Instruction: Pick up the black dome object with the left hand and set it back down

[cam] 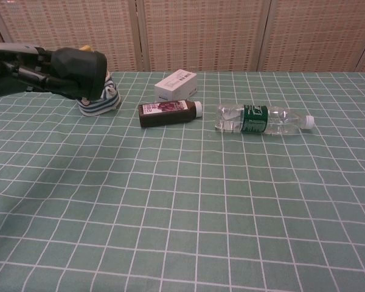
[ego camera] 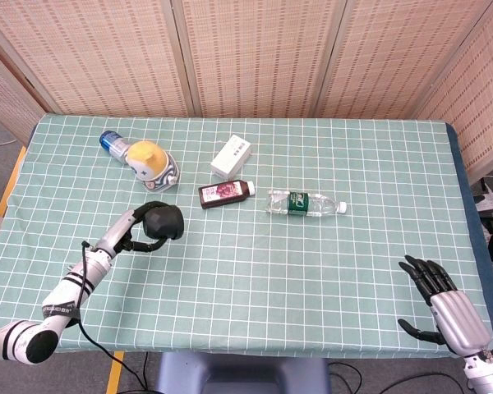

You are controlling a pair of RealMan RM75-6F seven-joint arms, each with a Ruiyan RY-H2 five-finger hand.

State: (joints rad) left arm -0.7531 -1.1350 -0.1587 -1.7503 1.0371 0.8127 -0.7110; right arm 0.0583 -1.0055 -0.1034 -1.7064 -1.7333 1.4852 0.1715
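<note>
My left hand (ego camera: 138, 229) grips the black dome object (ego camera: 165, 222) and holds it well above the table (ego camera: 255, 271), tipped on its side. In the chest view the black dome object (cam: 81, 73) hangs at the upper left in front of the striped figurine, with the left hand (cam: 24, 68) wrapped around its left side. My right hand (ego camera: 440, 306) rests open at the table's front right corner, fingers spread, holding nothing; the chest view does not show it.
A yellow-capped striped figurine (ego camera: 152, 163) stands and a blue-capped container (ego camera: 111, 142) lies on its side at the back left. A white box (ego camera: 232, 156), a dark bottle (ego camera: 225, 193) and a clear water bottle (ego camera: 306, 203) lie mid-table.
</note>
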